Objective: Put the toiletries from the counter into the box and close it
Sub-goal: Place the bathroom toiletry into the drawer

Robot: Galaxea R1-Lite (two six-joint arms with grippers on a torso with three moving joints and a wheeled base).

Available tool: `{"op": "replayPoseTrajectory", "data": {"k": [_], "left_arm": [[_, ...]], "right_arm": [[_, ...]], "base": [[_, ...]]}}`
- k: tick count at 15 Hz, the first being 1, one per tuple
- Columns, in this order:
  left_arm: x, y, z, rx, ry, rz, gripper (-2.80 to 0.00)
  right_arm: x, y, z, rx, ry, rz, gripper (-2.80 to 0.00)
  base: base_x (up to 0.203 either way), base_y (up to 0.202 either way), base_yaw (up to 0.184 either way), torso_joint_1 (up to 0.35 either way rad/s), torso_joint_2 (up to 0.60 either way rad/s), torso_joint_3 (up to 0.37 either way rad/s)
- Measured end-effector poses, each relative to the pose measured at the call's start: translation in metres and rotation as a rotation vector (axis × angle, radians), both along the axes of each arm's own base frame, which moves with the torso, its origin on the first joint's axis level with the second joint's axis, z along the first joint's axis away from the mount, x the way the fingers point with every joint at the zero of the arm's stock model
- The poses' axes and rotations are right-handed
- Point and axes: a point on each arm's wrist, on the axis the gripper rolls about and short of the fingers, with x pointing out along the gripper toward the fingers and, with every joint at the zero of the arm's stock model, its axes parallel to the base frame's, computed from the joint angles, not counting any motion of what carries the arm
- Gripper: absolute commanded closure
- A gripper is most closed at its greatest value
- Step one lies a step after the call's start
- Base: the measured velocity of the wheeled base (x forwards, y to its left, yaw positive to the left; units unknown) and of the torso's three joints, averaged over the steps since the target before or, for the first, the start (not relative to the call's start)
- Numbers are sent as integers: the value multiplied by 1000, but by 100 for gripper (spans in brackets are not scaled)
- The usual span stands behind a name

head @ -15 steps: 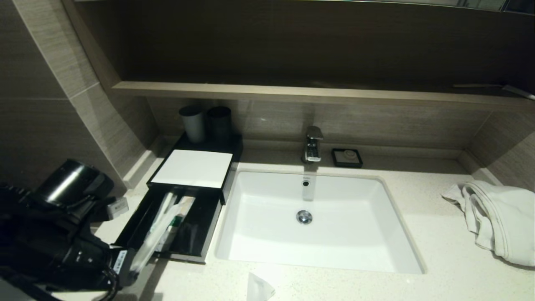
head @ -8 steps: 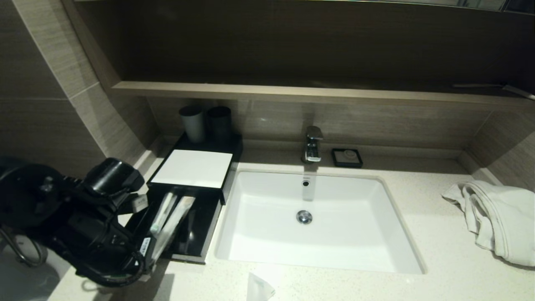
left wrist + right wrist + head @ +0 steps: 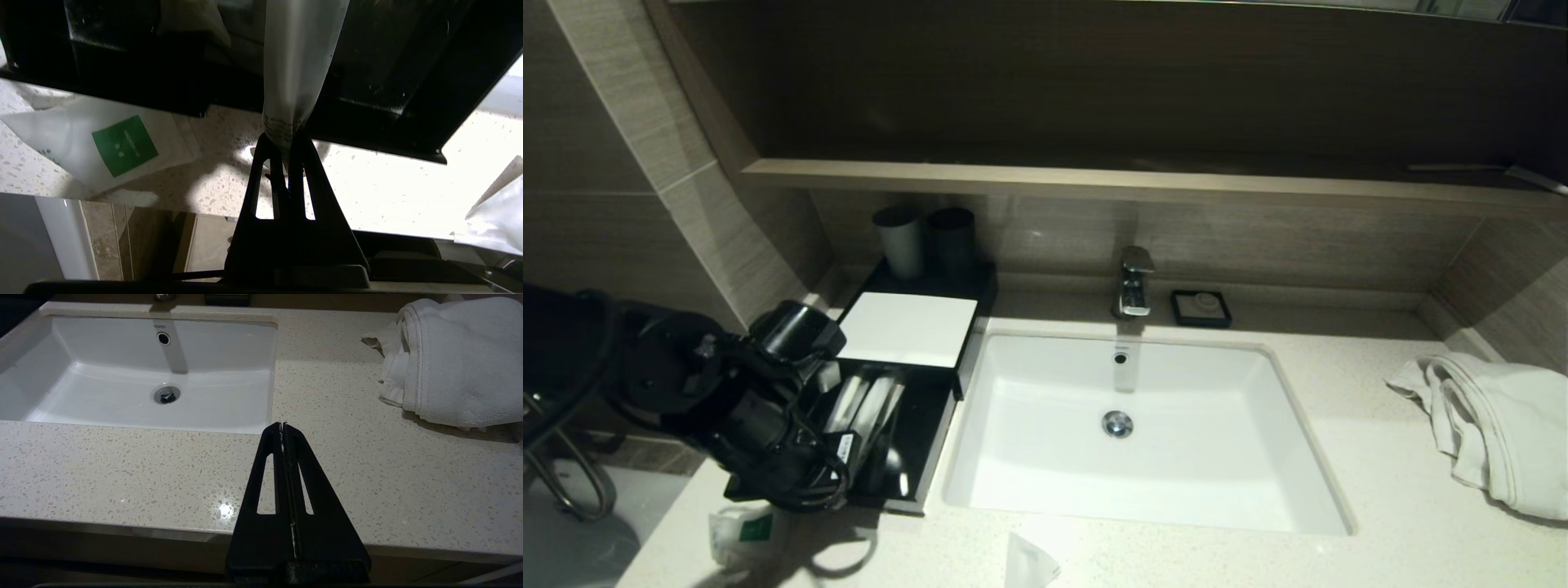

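Head view: the left gripper (image 3: 849,447) hangs over the near end of the box's (image 3: 907,327) open drawer (image 3: 915,457); the packet should be lowered flat alongside those already inside before release. A green-marked pouch (image 3: 742,529) and another (image 3: 1029,562) lie on the counter (image 3: 1380,490).

Left wrist view: fingers (image 3: 273,171) pinch a long packet (image 3: 296,65), translucent white and slack.

Right wrist view: the right gripper (image 3: 282,428), pressed together, idles above the counter.

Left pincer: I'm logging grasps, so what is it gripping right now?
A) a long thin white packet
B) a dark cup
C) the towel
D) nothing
A: in the left wrist view the left pincer is shut on the end of a long thin packet that reaches into the open black drawer.
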Motion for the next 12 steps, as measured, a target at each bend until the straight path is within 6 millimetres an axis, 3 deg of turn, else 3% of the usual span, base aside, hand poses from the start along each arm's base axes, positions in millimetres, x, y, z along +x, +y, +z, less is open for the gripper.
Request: {"op": "replayPoseTrajectory", "data": {"k": [12], "left_arm": [[33,-4,-1,12,-60,-17,0]], "right_arm": [[0,0,0,0,0,0,0]], "base": [[0,0,0,0,0,0]]}}
